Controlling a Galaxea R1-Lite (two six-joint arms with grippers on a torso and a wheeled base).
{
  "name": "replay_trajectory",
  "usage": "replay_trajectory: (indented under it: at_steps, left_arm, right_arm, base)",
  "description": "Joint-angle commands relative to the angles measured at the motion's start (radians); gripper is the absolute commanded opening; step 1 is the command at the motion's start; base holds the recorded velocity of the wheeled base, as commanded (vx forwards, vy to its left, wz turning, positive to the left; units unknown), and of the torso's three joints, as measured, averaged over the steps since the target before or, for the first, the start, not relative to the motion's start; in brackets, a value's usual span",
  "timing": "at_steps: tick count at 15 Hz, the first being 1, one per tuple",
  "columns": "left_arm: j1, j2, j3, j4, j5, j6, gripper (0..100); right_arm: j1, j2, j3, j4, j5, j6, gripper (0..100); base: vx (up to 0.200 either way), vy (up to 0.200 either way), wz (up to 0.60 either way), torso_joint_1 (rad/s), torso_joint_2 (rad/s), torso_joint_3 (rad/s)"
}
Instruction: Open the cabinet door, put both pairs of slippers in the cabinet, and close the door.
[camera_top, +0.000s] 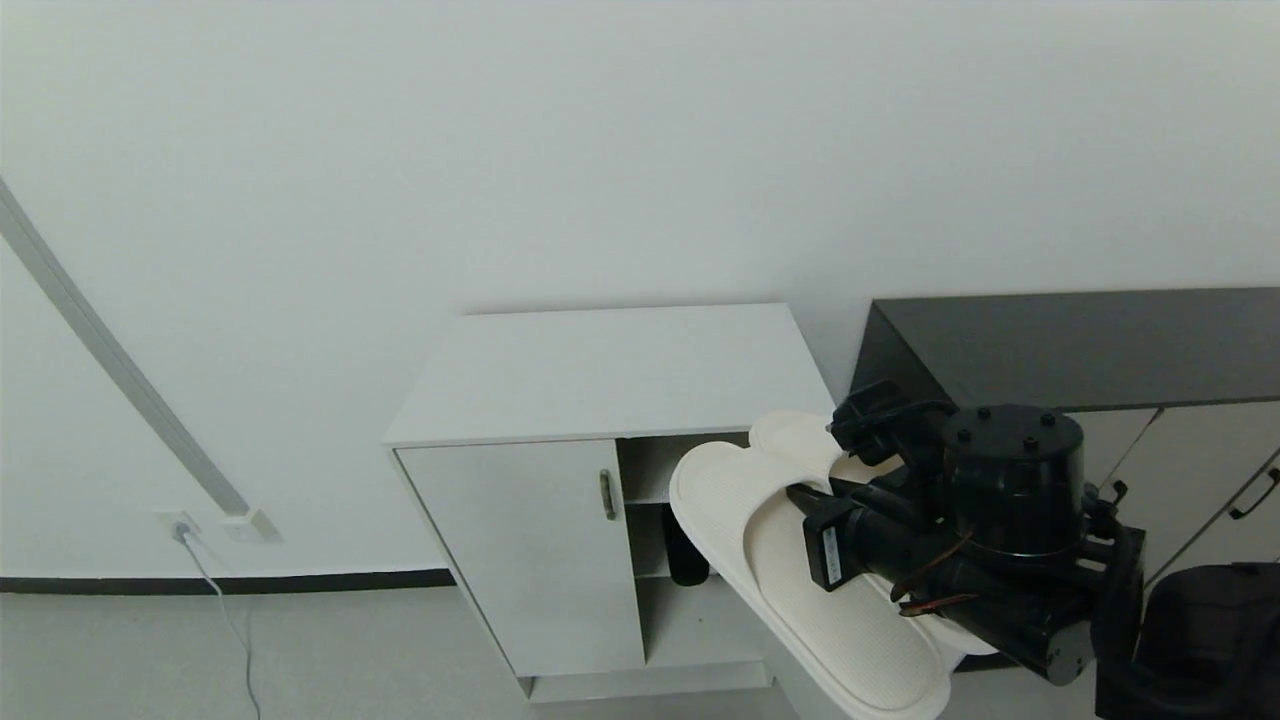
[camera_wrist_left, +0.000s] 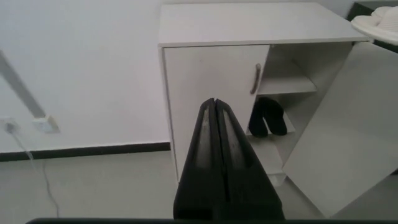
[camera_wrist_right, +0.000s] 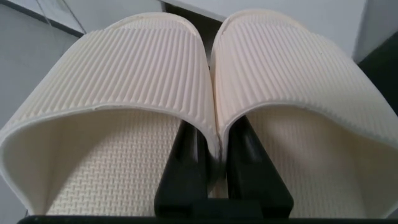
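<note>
Clamped on a pair of cream slippers with the right gripper, black fingers tucked under the ribbed straps and pinching the two adjoining inner walls together. Held side by side and touching, raised in the air, toes pointing toward the white cabinet and just in front of its open right half. Pressed fully together and holding nothing, the left gripper, hanging in the air before the cabinet, in line with the closed left door, well apart from it. On that door's inner edge, a small upright metal handle. Swung wide outward on the cabinet's right, the right door, with the shelves behind it exposed. Inside, in the middle compartment under the top shelf, a pair of black slippers, lying flat side by side on the shelf. Beside the cabinet on the right, against the same wall, a dark-topped sideboard. Low on the wall to the left, a wall socket with a cable trailing to the floor, and above it a slanting grey strip.
</note>
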Motion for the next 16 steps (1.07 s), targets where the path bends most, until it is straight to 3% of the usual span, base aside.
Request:
replay_trajectory:
  at_steps: [1,16]
  left_arm:
    - [0.001,0.000,-0.001,0.000,0.000,0.000,0]
    - [0.001,0.000,-0.001,0.000,0.000,0.000,0]
  right_arm:
    - [0.003,0.006,0.006,-0.003,0.001,0.000,0]
    - [0.038,0.026,0.030,-0.058,0.020,0.000,0]
  base:
    - [0.000,0.000,0.00,0.000,0.00,0.000]
    - [0.000,0.000,0.00,-0.004,0.01,0.005]
